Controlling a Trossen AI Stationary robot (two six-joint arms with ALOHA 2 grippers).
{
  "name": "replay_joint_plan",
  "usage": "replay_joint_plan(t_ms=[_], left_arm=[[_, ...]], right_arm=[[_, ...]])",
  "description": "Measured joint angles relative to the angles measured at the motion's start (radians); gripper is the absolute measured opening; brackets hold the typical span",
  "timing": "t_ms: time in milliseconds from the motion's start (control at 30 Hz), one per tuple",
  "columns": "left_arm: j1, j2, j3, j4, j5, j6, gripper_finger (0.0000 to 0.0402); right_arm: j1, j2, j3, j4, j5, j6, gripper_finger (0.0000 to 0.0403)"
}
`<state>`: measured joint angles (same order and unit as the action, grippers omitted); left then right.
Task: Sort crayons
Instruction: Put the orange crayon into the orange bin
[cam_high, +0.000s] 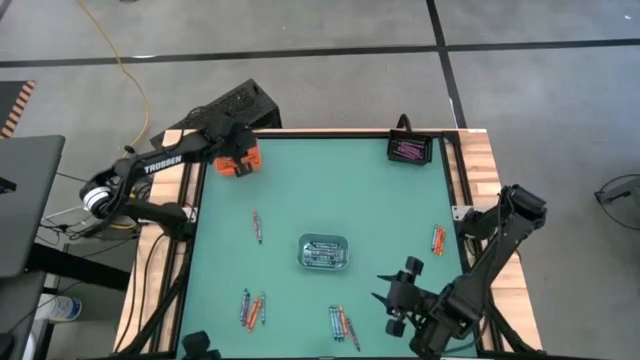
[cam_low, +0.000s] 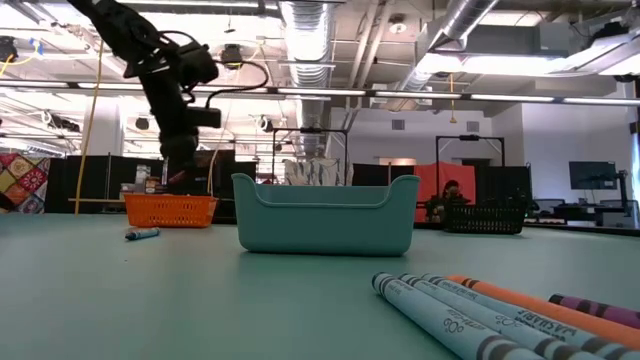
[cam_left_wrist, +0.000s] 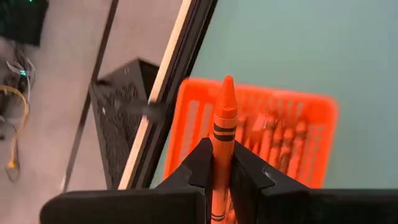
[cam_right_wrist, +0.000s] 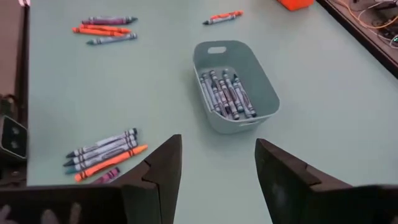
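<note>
The left pincer (cam_left_wrist: 221, 171) is clamped on an orange crayon (cam_left_wrist: 222, 143), tip pointing away from the wrist, and hangs over the orange tray (cam_high: 238, 163) at the desk's (cam_high: 330, 190) far left corner. That tray already holds several orange crayons (seen through its mesh wall in the left wrist view).

The right pincer (cam_right_wrist: 217, 171) hovers above the near right part of the desk with its fingers half open and nothing between them.

A grey tray (cam_high: 323, 251) sits near the middle of the desk with a bundle of grey-blue crayons (cam_right_wrist: 225, 94) lying inside. A black tray (cam_high: 408, 149) stands at the far right corner and holds purple-pink crayons (cam_high: 406, 150).

Loose crayons lie scattered on the desk:
- a small pair (cam_high: 257, 226) left of the grey tray, between it and the orange tray;
- a mixed cluster (cam_high: 251, 309) near the front left edge, in blue, orange and purple;
- another mixed cluster (cam_high: 342, 324) near the front edge, just left of the right pincer, mostly grey-blue with one orange;
- a few orange ones (cam_high: 438, 239) close to the right edge.

In the low view the front cluster (cam_low: 500, 310) lies close to the camera, in front of the grey tray.
</note>
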<state>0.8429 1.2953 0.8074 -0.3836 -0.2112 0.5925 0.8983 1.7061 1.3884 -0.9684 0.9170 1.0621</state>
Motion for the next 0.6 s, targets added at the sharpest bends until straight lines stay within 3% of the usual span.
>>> replay_joint_plan(t_ms=[200, 600], left_arm=[[0.076, 0.0, 0.0, -0.068, 0.032, -0.031, 0.0026], [0.09, 0.0, 0.0, -0.124, 0.023, -0.076, 0.0118]], right_arm=[[0.018, 0.0, 0.0, 0.015, 0.007, 0.014, 0.0195], [0.018, 0.0, 0.0, 0.03, 0.007, 0.014, 0.0195]])
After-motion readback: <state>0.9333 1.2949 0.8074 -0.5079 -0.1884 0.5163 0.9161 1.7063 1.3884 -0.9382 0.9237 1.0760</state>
